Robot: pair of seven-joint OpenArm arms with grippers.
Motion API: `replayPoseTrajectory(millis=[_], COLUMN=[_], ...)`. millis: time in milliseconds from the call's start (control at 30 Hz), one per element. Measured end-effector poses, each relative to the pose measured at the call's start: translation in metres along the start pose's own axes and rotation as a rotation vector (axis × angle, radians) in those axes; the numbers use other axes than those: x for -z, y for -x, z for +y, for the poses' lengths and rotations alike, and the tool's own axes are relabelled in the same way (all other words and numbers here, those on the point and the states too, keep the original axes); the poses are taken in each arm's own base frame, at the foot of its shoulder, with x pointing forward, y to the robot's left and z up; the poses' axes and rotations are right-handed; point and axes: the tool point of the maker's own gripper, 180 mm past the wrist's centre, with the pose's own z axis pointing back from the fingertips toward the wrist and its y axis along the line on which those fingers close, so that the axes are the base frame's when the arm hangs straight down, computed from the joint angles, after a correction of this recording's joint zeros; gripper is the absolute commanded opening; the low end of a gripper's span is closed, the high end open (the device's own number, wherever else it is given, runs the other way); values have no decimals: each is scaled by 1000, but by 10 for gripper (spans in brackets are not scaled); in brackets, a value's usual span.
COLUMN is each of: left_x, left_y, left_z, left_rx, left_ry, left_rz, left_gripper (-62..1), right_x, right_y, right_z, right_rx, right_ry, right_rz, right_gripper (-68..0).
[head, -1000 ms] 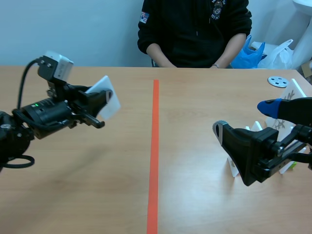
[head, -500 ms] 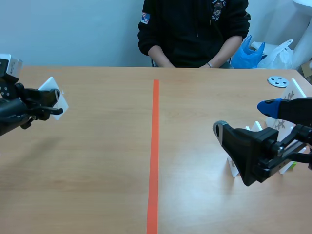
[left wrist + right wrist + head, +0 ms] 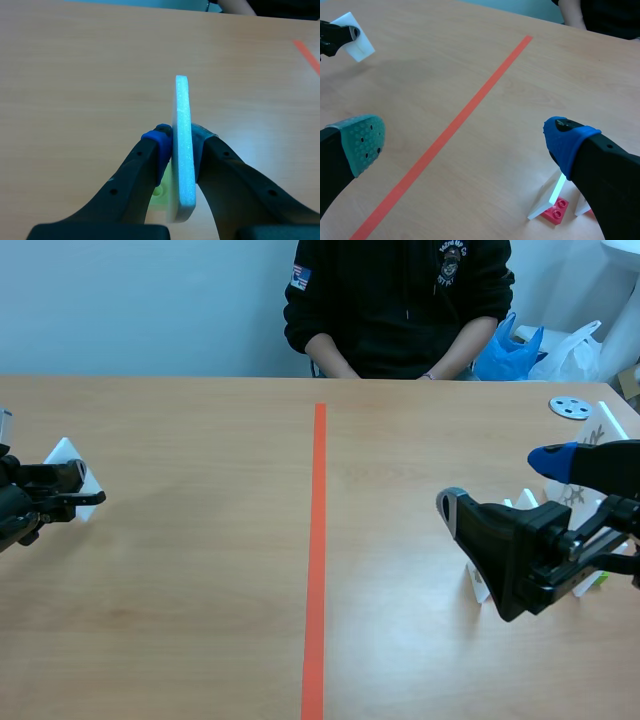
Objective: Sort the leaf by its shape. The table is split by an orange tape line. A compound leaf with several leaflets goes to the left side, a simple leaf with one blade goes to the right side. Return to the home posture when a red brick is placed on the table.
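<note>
A white card [image 3: 72, 476] is held low over the table's far left side by my left gripper [image 3: 58, 487]. In the left wrist view the card [image 3: 182, 150] stands edge-on, with the left gripper [image 3: 180, 141] shut on it and a pale green base [image 3: 159, 191] at its foot. No leaf picture shows on it. The same card [image 3: 356, 42] appears far off in the right wrist view. My right gripper [image 3: 505, 485] hangs open on the right side, nothing between its teal and blue pads [image 3: 564, 140]. The orange tape line [image 3: 317, 540] splits the table.
Several white cards on small bases stand at the right, one [image 3: 480, 582] under my right gripper and one [image 3: 552, 197] on a red base [image 3: 555, 211]. A grey disc [image 3: 570, 406] lies at the back right. A person [image 3: 400, 300] sits across the table.
My left arm has carried the white card leftward and lower, from near the tape line's left to the table's far left edge. The right arm has kept still.
</note>
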Motion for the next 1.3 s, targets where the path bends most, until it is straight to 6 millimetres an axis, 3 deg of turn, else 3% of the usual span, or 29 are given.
replayPoseTrajectory(millis=[167, 533, 700, 867, 967, 1033, 1100, 1300], left_x=[2, 3, 3, 3, 3, 3, 5, 13], left_y=[14, 23, 25, 24, 23, 20, 10, -43], left_z=[12, 11, 11, 11, 13, 13, 12, 8], left_rx=[-57, -81, -81, -81, -78, -73, -63, -27], left_ry=[-67, -94, -95, -95, -95, -92, -81, -30], left_rz=[20, 11, 21, 20, 19, 12, -8, -75], left_gripper=[-549, -536, -472, -467, -370, -318, -307, -294], right_x=[0, 0, 0, 0, 0, 0, 0, 0], right_y=[0, 0, 0, 0, 0, 0, 0, 0], right_z=[0, 0, 0, 0, 0, 0, 0, 0], right_rx=[0, 1, 1, 1, 1, 1, 1, 1], right_ry=[0, 0, 0, 0, 0, 0, 0, 0], right_rz=[0, 0, 0, 0, 0, 0, 0, 0], right_gripper=[4, 4, 4, 4, 4, 4, 4, 4])
